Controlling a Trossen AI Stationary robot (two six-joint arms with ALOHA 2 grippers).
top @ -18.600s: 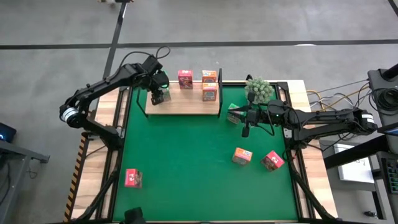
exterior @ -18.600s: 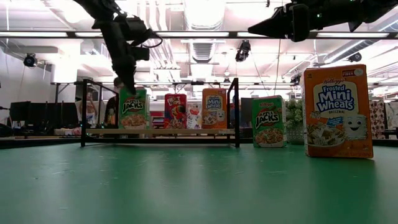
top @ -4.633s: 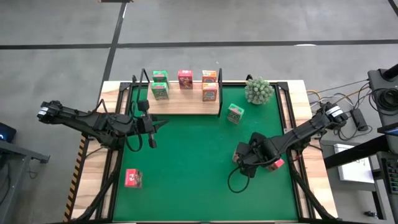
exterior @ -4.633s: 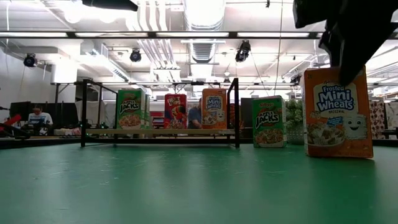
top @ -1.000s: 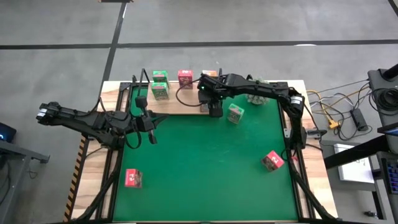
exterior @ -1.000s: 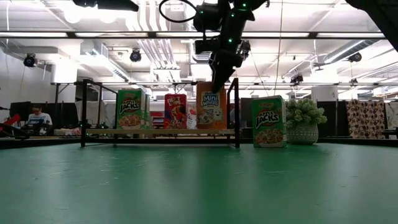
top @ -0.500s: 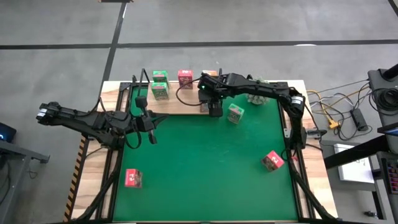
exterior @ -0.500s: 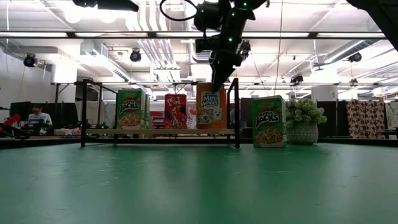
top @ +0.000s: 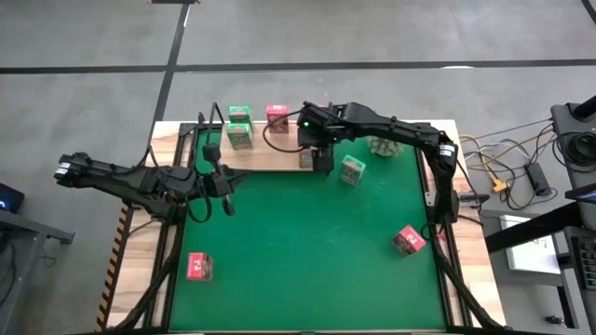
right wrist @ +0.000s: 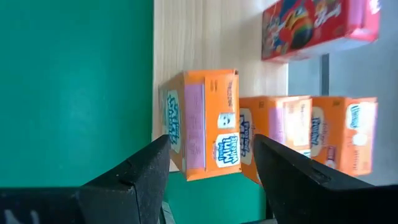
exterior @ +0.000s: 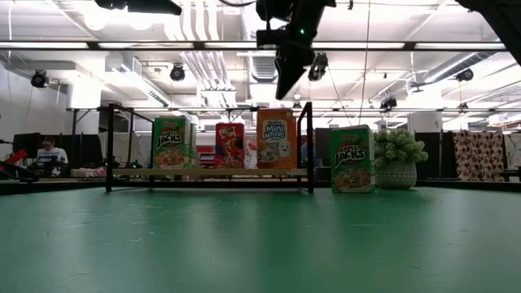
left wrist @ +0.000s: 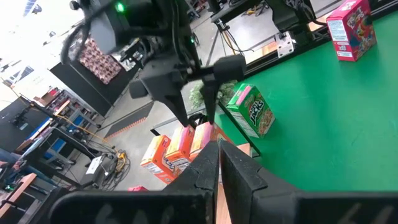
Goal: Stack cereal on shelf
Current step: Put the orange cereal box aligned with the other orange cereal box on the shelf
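The shelf (top: 270, 156) stands at the mat's far edge. On it are two green cereal boxes (top: 239, 130), a red one (top: 277, 115) and three orange ones (right wrist: 202, 121), all resting on their bases. My right gripper (exterior: 283, 89) hangs open above the front orange box (exterior: 277, 138), clear of it; its fingers (right wrist: 134, 174) stand on either side of it in the right wrist view. My left gripper (top: 223, 188) waits shut by the mat's left edge. Loose boxes on the mat: a green (top: 352, 169) and two red (top: 407, 240).
A small bushy plant (top: 382, 144) stands at the far right, behind the loose green box (exterior: 352, 158). One red box (top: 198, 266) lies near the front left corner. The shelf's black wire brackets (exterior: 308, 146) rise at both its ends.
My right gripper has gone straight up from the front orange box on the shelf, having opened to let it go. The box came from the mat and now stands on the shelf's front step.
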